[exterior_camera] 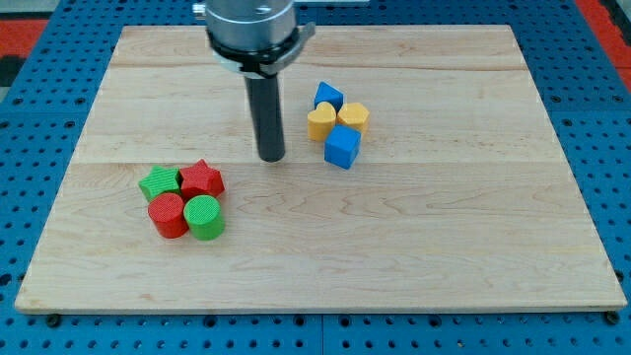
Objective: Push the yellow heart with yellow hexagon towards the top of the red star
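Nearest the camera sit two ribbed plastic cylinders, a red cylinder and a green cylinder, touching side by side at the view's lower left. Right behind them, at their 12 o'clock, a green star and the red star complete a tight cluster of four on the pale wooden table.

Over at about 2 o'clock from that cluster, well apart from it, lies a second group. The yellow heart and the yellow hexagon touch each other, heart on the view's left. A blue block of unclear shape sits at their 12 o'clock and a blue cube at their 6 o'clock, both touching the yellow pair.

No claw exists on this arm, so there is no spread or pinch to report; it ends in a dark rod, and my tip rests on the table between the two groups, near the heart's 8 o'clock but not touching anything.

I judge the push has not begun; this looks like the approach. The next move calls for getting my tip round to the hexagon's 3 o'clock side, then driving both yellow blocks toward 9 o'clock so they end above the red star. The blue neighbours may get dragged along.
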Controlling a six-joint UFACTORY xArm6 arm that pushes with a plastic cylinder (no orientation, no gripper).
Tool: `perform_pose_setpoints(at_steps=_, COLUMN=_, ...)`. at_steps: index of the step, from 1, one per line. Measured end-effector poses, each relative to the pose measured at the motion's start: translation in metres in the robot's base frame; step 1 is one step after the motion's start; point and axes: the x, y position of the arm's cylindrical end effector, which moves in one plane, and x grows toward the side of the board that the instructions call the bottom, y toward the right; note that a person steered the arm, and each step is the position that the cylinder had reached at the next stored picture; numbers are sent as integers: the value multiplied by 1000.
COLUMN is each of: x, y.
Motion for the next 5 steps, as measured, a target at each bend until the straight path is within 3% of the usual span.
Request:
perform_pose_setpoints(at_steps=3, x=-5, y=119)
perform_pose_setpoints(at_steps=5, x=-41, y=122)
